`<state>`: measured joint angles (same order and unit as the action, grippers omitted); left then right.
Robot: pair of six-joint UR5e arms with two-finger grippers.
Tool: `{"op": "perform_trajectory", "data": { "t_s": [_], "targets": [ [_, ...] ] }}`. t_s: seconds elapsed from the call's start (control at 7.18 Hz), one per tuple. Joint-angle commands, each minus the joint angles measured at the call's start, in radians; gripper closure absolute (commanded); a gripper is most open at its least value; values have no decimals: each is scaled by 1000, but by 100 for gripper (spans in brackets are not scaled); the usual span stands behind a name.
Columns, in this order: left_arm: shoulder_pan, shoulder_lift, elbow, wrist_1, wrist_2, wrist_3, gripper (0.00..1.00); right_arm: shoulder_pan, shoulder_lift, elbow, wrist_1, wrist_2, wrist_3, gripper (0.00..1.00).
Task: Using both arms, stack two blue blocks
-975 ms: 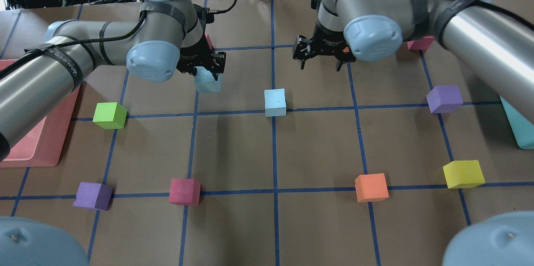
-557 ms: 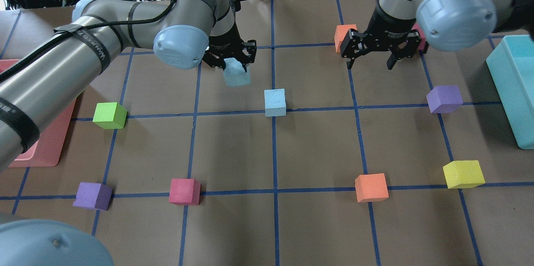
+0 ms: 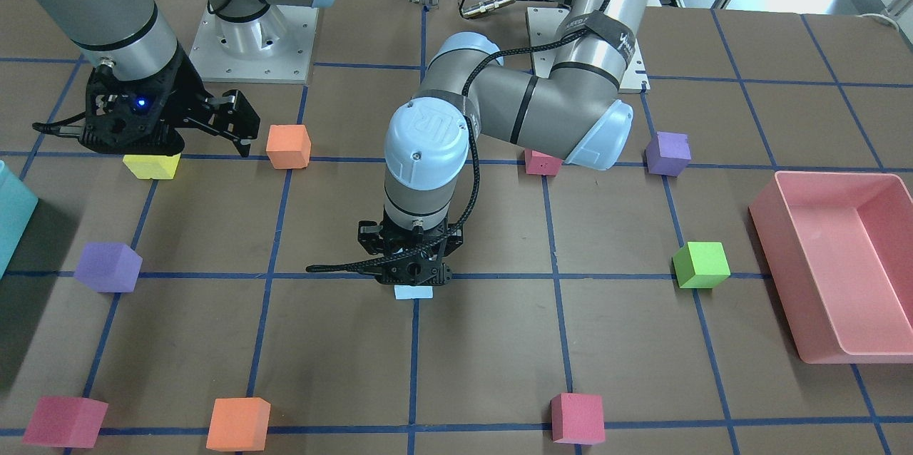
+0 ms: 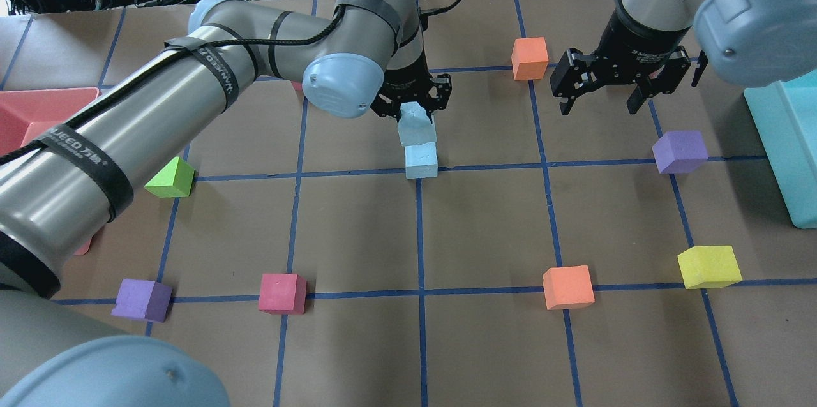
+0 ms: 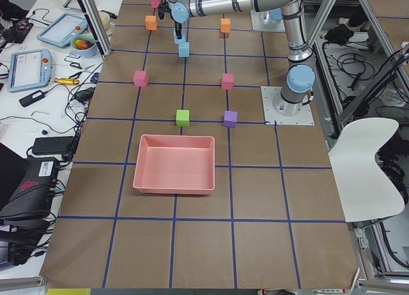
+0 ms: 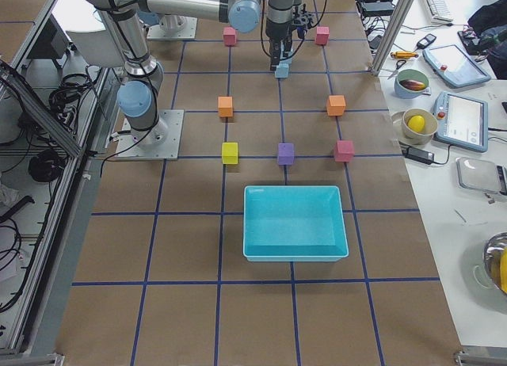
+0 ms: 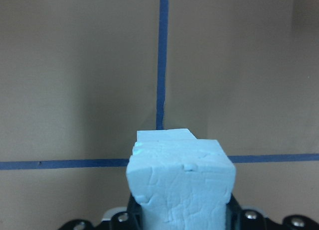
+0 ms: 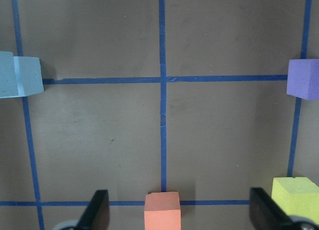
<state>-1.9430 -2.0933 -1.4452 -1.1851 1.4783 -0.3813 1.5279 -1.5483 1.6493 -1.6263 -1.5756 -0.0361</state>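
Note:
My left gripper [image 4: 413, 106] is shut on one pale blue block [image 4: 416, 126] and holds it right over the second blue block [image 4: 421, 162], which sits on the centre grid crossing. The two do not touch. In the left wrist view the held block [image 7: 182, 182] fills the foreground and an edge of the lower block [image 7: 163, 135] peeks out beyond it. In the front view the left gripper [image 3: 414, 271] hides all but a blue sliver [image 3: 414, 292]. My right gripper [image 4: 600, 99] is open and empty, well to the right of the blocks; its fingers [image 8: 97, 212] frame an orange cube.
A teal bin [image 4: 788, 139] stands at the right edge and a pink tray [image 3: 827, 262] at the robot's left. Loose cubes lie around: purple [image 4: 680, 150], orange [image 4: 530, 57], yellow [image 4: 708, 265], orange [image 4: 568, 287], green [image 4: 169, 178], red [image 4: 282, 293], red, red, purple [image 4: 142, 299].
My left arm has carried the held blue block rightward, from the left square to over the centre blue block. My right gripper has moved right and up, staying open.

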Motion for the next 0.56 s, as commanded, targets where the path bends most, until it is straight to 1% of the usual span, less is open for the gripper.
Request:
{"op": "perform_trajectory", "data": {
  "t_s": [0.0, 0.14, 0.28, 0.42],
  "targets": [
    [-13, -10, -3, 1, 80, 1, 100, 3, -29, -2, 36, -50, 1, 0],
    [-13, -11, 5, 1, 102, 1, 100, 3, -35, -6, 36, -46, -1, 0],
    [-11, -13, 2, 1, 97, -7, 100, 3, -47, -5, 36, 3, -1, 0],
    [-13, -13, 0, 1, 93, -13, 100, 2, -49, -5, 36, 20, -1, 0]
  ]
}}
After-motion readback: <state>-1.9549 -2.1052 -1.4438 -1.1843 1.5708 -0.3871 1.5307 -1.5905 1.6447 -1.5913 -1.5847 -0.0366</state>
